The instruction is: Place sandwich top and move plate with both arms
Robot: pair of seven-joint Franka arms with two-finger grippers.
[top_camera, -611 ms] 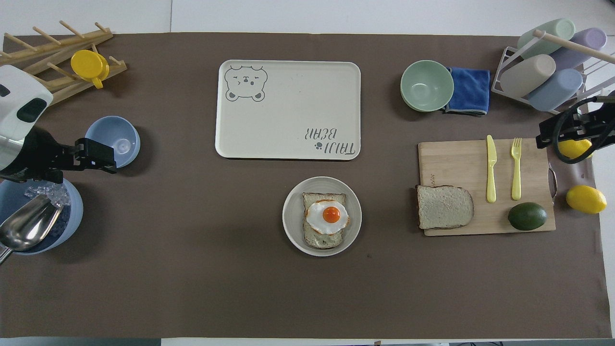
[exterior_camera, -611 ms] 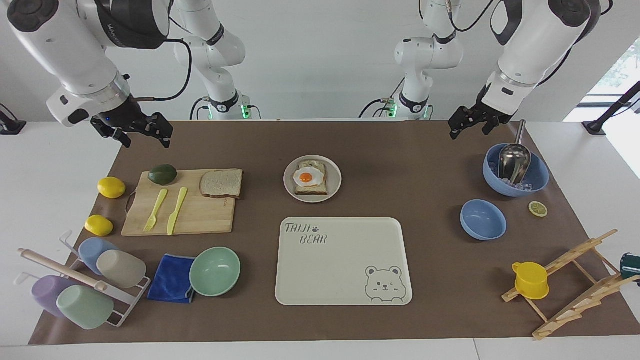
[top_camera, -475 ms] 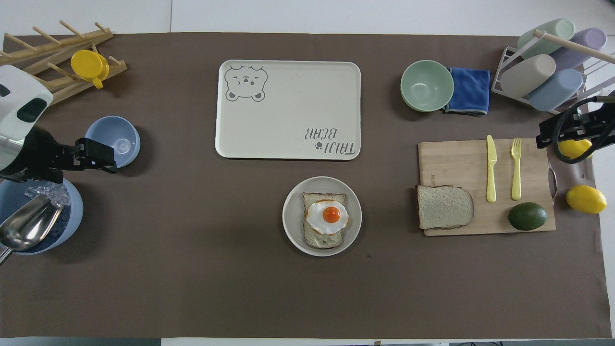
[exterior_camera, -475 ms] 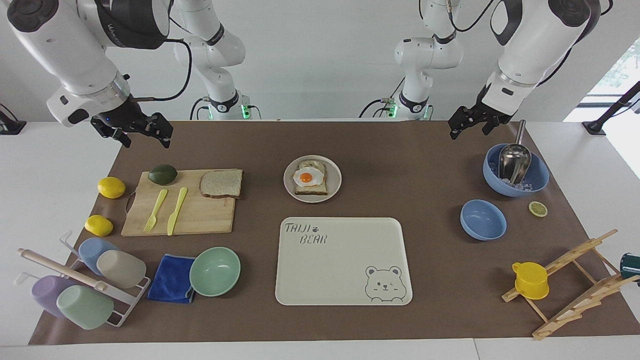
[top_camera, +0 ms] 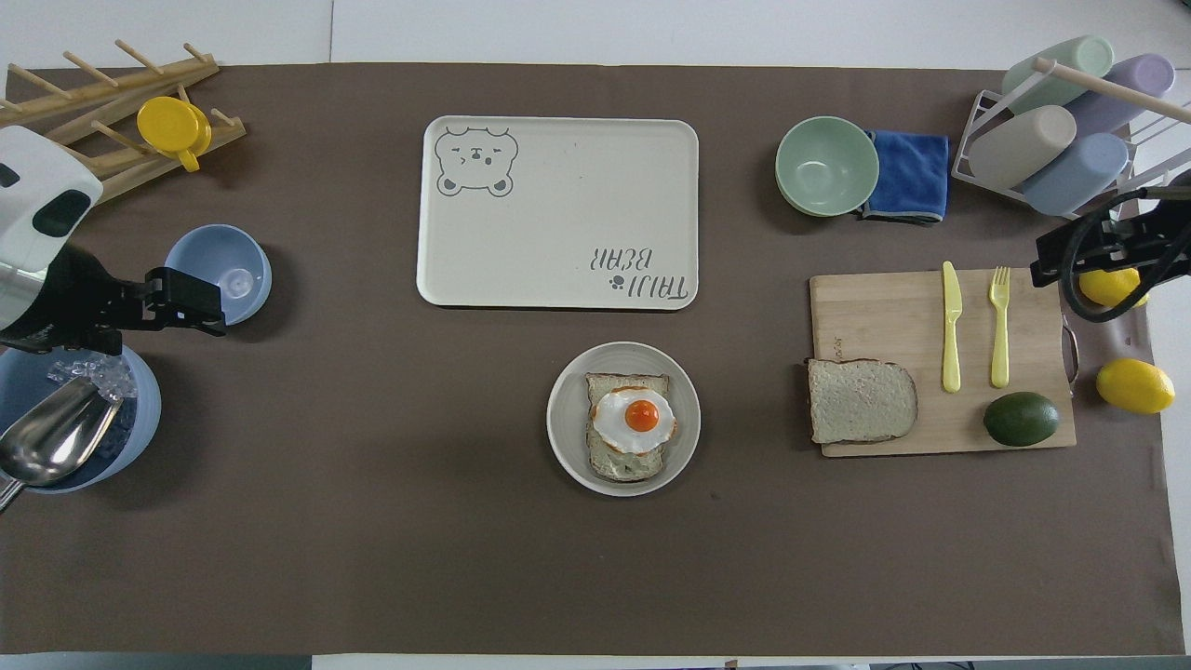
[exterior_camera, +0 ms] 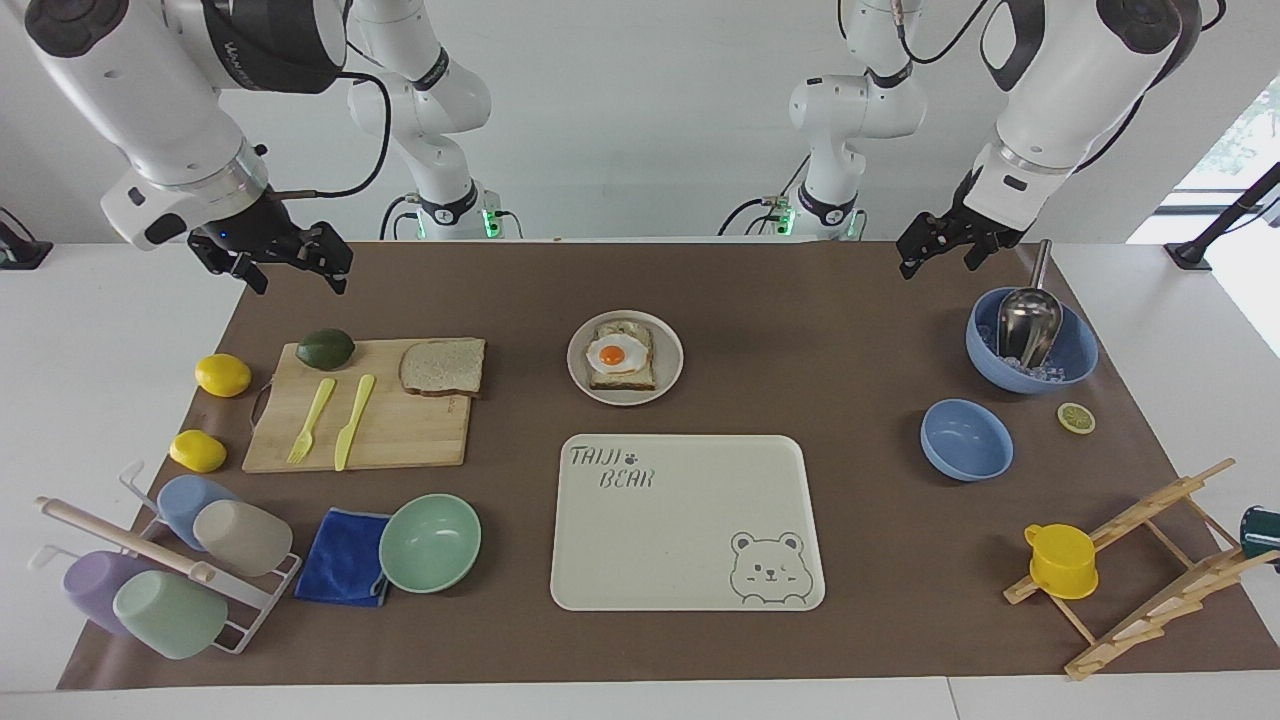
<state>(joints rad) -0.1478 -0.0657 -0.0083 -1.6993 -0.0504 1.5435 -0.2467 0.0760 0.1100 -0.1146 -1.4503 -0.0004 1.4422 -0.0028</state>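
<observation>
The sandwich top (exterior_camera: 443,366) (top_camera: 861,400), a plain tan slice with a brown crust, lies on the wooden cutting board (exterior_camera: 400,430), on the corner nearest the plate. The round beige plate (exterior_camera: 672,378) (top_camera: 566,437) sits mid-table and carries a bread slice with a fried egg (exterior_camera: 619,355). My right gripper (exterior_camera: 293,280) (top_camera: 1047,263) hangs open and empty in the air over the board's end by the lemons. My left gripper (exterior_camera: 935,266) (top_camera: 200,302) waits open and empty above the two blue bowls.
A cream bear tray (exterior_camera: 688,520) lies farther from the robots than the plate. On the board are an avocado (exterior_camera: 325,348), a yellow fork and a knife. Two lemons, a cup rack, a blue cloth and a mint bowl (exterior_camera: 430,542) fill the right arm's end; blue bowls and a wooden rack fill the left arm's.
The right gripper has shifted slightly toward the cutting board. The left arm and all the objects have stayed put.
</observation>
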